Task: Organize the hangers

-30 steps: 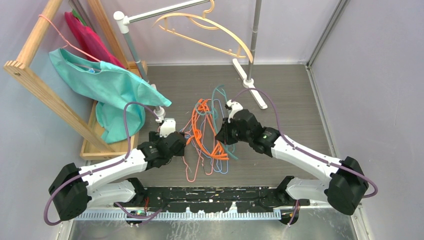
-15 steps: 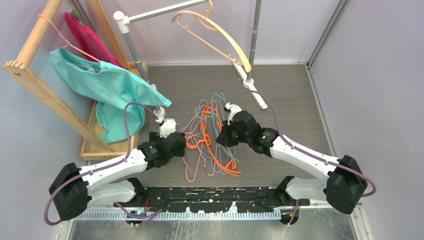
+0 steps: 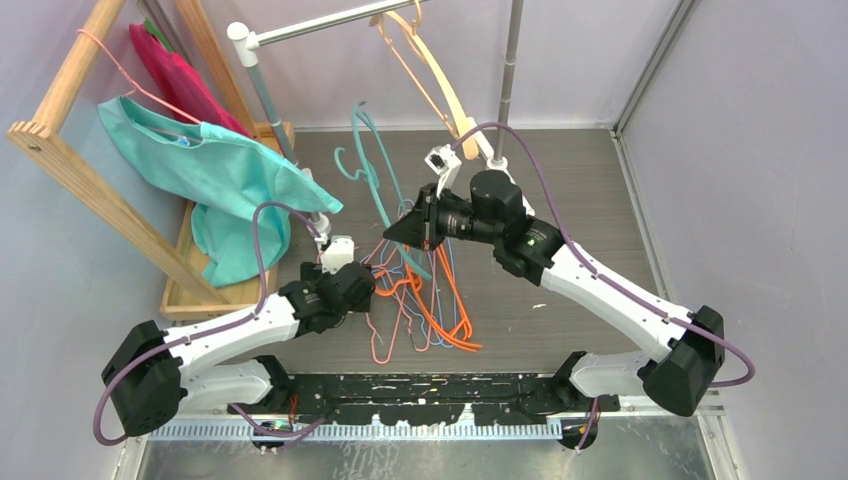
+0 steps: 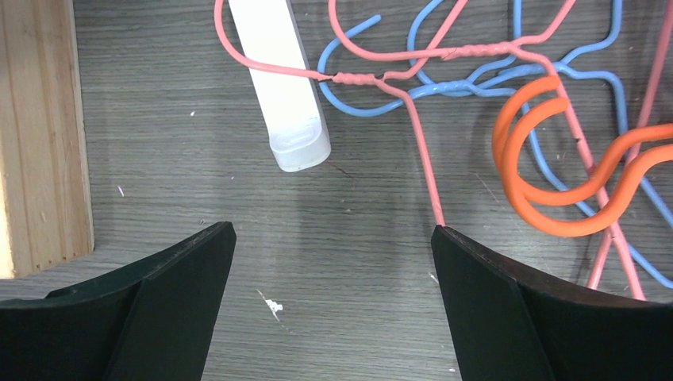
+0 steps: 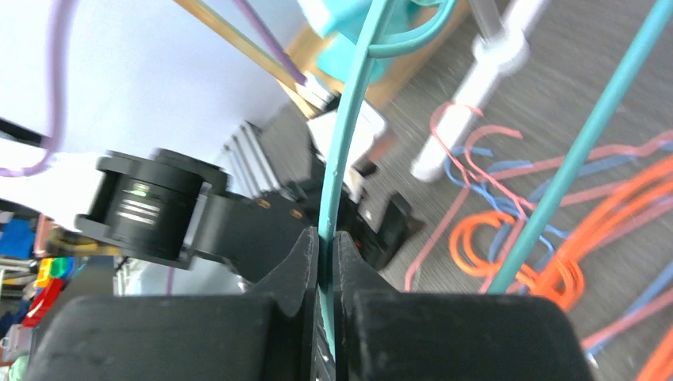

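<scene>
A tangle of pink, light-blue and orange hangers (image 3: 425,295) lies on the grey floor between my arms. My right gripper (image 3: 412,228) is shut on a teal plastic hanger (image 3: 372,160) and holds it lifted above the pile, hook upward; its bar runs between the jaws in the right wrist view (image 5: 341,159). A cream hanger (image 3: 432,62) hangs on the silver rail (image 3: 320,24). My left gripper (image 4: 332,270) is open and empty, low over the floor left of the pile, its right finger beside a pink wire hanger (image 4: 421,151). Orange hooks (image 4: 555,182) lie to the right.
The rail's white foot (image 4: 282,87) lies on the floor just ahead of my left gripper. A wooden rack (image 3: 75,160) with a teal shirt (image 3: 220,170) on a pink hanger stands at the left. The rail's upright post (image 3: 510,70) stands behind the pile.
My right gripper has risen and moved back toward the rail, lifting the teal hanger out of the pile. The orange hangers shifted on the floor. The cream hanger swung. The left arm stayed.
</scene>
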